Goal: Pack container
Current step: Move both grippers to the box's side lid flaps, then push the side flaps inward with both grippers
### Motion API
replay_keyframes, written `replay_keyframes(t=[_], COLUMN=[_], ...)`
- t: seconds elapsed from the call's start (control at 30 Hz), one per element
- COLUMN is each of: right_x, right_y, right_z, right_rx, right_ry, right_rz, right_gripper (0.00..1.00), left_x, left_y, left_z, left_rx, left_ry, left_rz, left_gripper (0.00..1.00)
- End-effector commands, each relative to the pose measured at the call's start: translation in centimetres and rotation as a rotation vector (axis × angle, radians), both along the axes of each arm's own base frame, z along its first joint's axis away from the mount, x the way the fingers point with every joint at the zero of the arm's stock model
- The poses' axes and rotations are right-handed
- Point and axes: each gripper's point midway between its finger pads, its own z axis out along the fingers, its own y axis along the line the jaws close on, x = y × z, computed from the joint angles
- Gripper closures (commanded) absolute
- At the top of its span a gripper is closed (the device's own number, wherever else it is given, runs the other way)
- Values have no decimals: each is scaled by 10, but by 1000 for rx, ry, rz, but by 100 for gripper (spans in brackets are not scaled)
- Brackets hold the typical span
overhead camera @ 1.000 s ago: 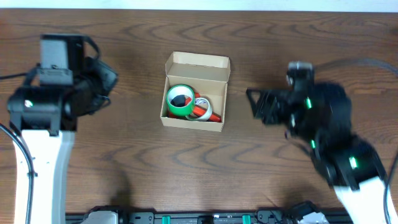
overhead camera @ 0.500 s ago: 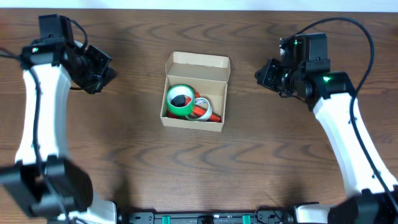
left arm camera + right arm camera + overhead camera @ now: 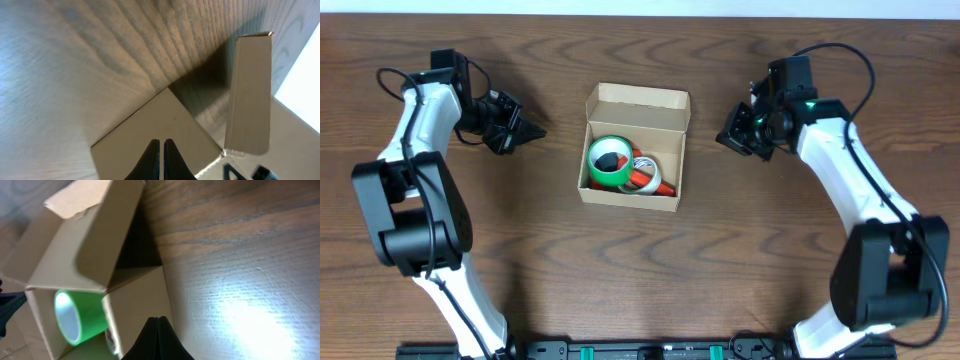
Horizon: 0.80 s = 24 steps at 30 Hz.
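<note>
Beside container (image 3: pixel 638 100), left gripper (image 3: pixel 530 131), right gripper (image 3: pixel 724 138), aimed inward, seemingly closed

Dark brown wood-grain table (image 3: pixel 640 270) across the whole overhead view, grain running from 9 to 3 o'clock. Thin pale strip (image 3: pixel 620 7) along the far edge at 12 o'clock. Black rail (image 3: pixel 620 351) with green fittings at 6 o'clock. From the right wrist, bright white glare (image 3: pixel 240 315) on the wood toward 4 o'clock. From the left wrist, paler bluish sheen (image 3: pixel 30 60) toward 10 o'clock.
</note>
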Motion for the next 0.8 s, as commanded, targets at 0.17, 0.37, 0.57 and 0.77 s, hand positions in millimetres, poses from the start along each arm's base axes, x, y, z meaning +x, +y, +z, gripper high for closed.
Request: replay_keyframes(t=[0.17, 0.37, 0.57, 0.77], right_x=[16, 18, 29, 38], right_y=[15, 25, 32, 45], right_z=[-36, -57, -63, -76], right_rx=[107, 129, 151, 176], right_ry=[80, 117, 99, 93], right_rz=[-38, -34, -58, -70], right_gripper=[99, 99, 99, 99], left_x=[12, 26, 36, 33], left_y=[-34, -59, -69, -79], left_z=[-23, -33, -43, -57], left_rx=[-75, -76, -78, -82], left_ry=[-11, -44, -54, -33], left_rz=[-67, -79, -67, -85], left_gripper=[95, 95, 95, 95])
